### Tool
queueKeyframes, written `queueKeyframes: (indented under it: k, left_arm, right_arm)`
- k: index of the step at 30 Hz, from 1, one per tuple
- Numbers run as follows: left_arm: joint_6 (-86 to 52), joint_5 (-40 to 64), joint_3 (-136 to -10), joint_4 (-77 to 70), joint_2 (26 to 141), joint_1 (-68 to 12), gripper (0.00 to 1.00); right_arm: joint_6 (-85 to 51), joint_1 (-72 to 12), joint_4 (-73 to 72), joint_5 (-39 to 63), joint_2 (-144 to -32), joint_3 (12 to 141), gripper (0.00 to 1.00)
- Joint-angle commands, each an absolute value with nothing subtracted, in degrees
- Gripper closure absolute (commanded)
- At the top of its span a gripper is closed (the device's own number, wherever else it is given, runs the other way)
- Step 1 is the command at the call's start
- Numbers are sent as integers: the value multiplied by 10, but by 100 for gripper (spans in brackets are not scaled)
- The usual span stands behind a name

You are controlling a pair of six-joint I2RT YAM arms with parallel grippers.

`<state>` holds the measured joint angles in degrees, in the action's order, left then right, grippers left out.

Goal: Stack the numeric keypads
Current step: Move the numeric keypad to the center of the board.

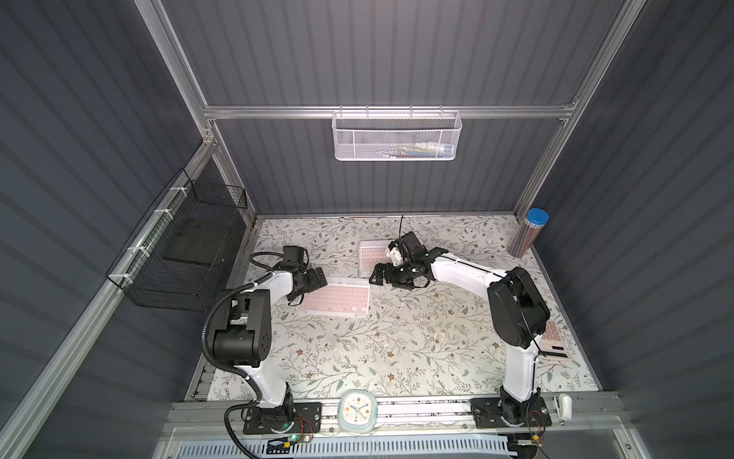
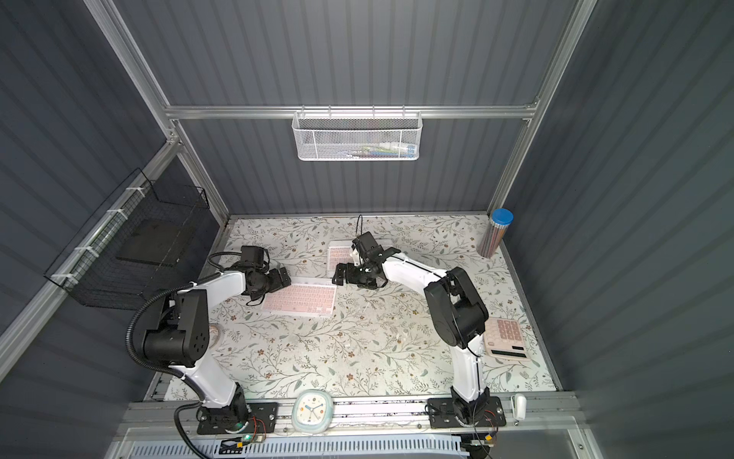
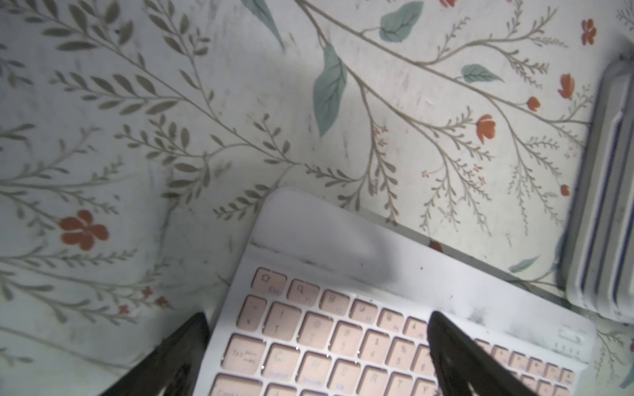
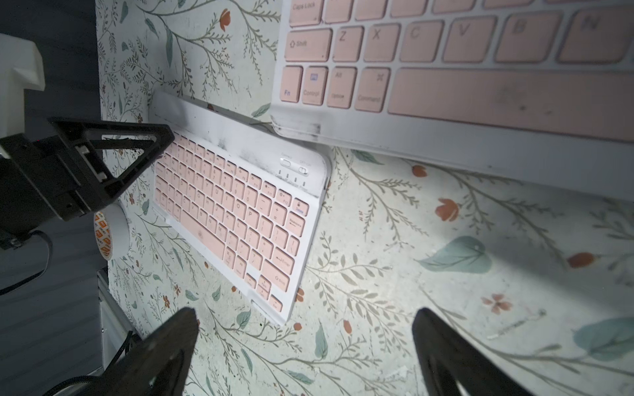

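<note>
Left claw (image 1: 316,277) is spread wide and empty. It straddles the left end of the loose pink keypad (image 1: 335,300), which lies flat on the table (image 1: 397,349) at centre left in both top views. In the left wrist view one finger (image 3: 185,346) sits just outside the keypad's short edge and the other (image 3: 456,346) is above its number row.

Further back, the right claw (image 1: 377,274) is equally wide and empty, just beside the near corner of the stack (image 1: 371,256) at upper centre. The stack's top keypad is pink-keyed too.

The step in hand looks like taking up the loose keypad. It is thin and flush with the table, so the outer finger should probably catch under the rim and pinch the frame, not the keys. Lift it level, then square its edges to the stack before letting go. The right claw could steady the stack.
</note>
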<state>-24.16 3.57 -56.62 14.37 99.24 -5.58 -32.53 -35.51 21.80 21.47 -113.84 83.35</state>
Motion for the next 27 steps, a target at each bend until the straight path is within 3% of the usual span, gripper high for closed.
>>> queueKeyframes:
  k: [1,10,16,27]
  left_arm:
    - [-287,90,-536,207,991,-85,1]
    - [-349,90,-511,199,957,-183,1]
    - [-339,77,-533,207,979,-196,1]
    - [-343,11,-579,265,960,-212,0]
  right_arm:
    - [-327,-355,250,198,-1136,831,1]
    - [-342,-355,309,92,-1089,807,1]
    - [-371,-355,356,24,-1077,811,1]
    - [-327,-355,390,35,-1100,839,1]
